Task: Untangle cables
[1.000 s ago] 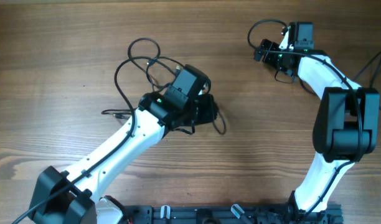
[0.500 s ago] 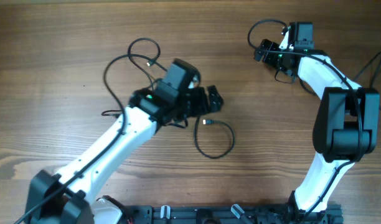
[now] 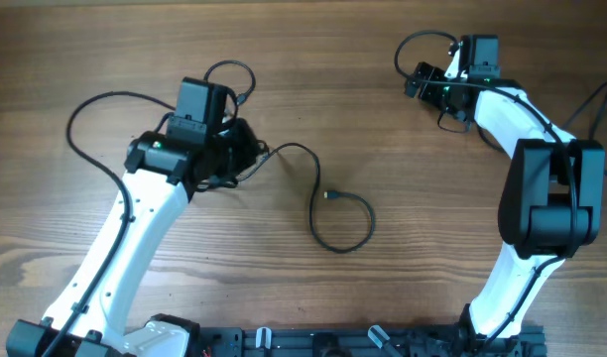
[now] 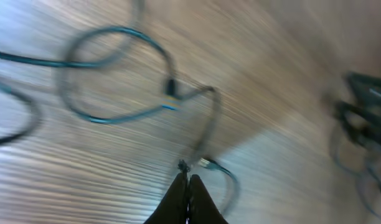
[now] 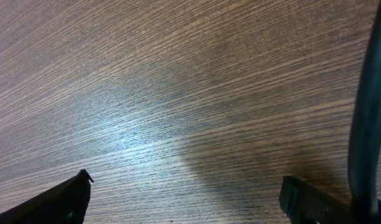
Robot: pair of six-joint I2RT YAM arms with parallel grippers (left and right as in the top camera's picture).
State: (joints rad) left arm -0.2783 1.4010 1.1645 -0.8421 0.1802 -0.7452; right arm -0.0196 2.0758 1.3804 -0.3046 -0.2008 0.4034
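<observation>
Thin black cables lie on the wooden table. One cable (image 3: 314, 178) runs from below my left gripper (image 3: 254, 154) to a loop with a small plug end (image 3: 329, 195) at mid-table. Another strand loops behind the left wrist (image 3: 230, 71), and a long strand (image 3: 81, 107) arcs out to the left. In the blurred left wrist view my left gripper (image 4: 186, 182) is shut, with the cable (image 4: 209, 118) lying on the table below its tips. My right gripper (image 3: 416, 81) is open and empty at the far right; its fingers (image 5: 190, 199) are wide apart over bare wood.
The right arm's own thick wire (image 5: 365, 112) hangs at the right edge of the right wrist view and curls beside that gripper (image 3: 415, 42). Both arm bases stand at the table's front edge (image 3: 383, 342). The right gripper shows blurred in the left wrist view (image 4: 365, 112).
My left arm has swung left and back, leaving the cable lying on the table. A loop with a plug end now lies at mid-table. The right arm has not moved.
</observation>
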